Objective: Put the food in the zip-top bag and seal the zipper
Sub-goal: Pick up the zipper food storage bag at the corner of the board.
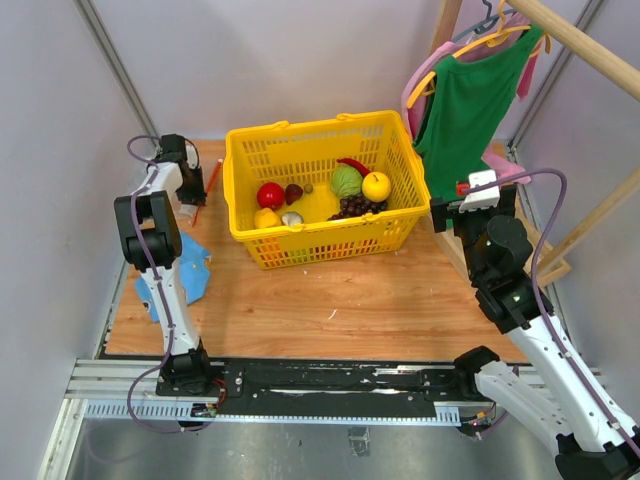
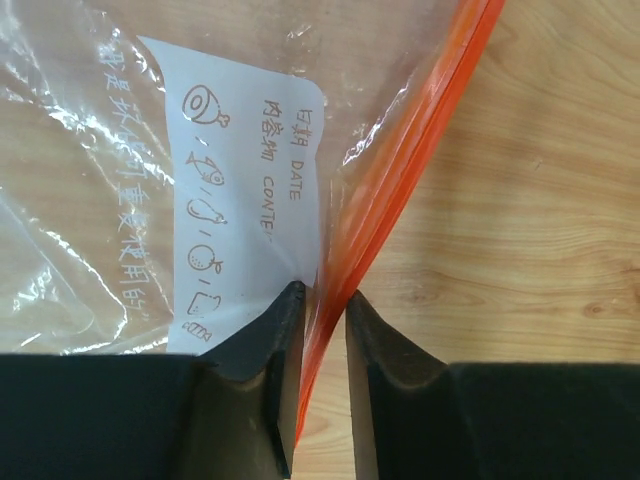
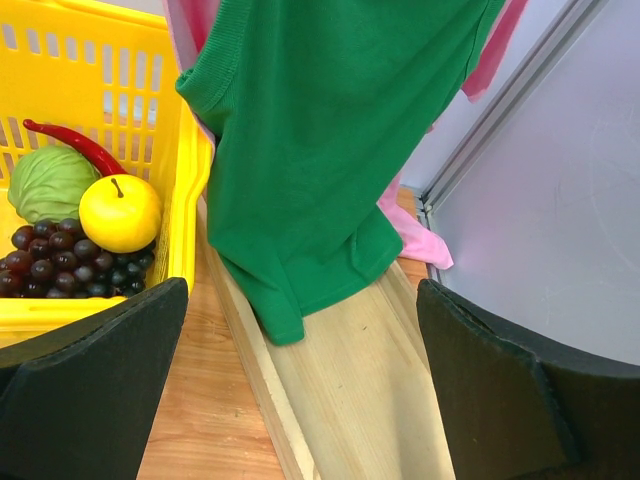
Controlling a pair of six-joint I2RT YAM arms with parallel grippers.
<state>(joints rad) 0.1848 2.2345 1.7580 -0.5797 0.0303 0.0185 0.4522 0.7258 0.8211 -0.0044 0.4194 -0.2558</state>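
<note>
Left gripper (image 2: pixel 322 305) pinching the zip-top bag's zipper (image 2: pixel 400 180), beside the yellow basket (image 1: pixel 250 160).
The zip-top bag (image 2: pixel 130 150) lies flat on the table left of the basket, which holds the food (image 1: pixel 376 186); right gripper (image 3: pixel 300 390) hangs spread wide, holding nothing.

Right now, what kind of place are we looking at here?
Probably a robot test cell, not a real kitchen: two arms bolted to a rail, plain panel walls, a basket of toy food, and shirts on a wooden rack.
</note>
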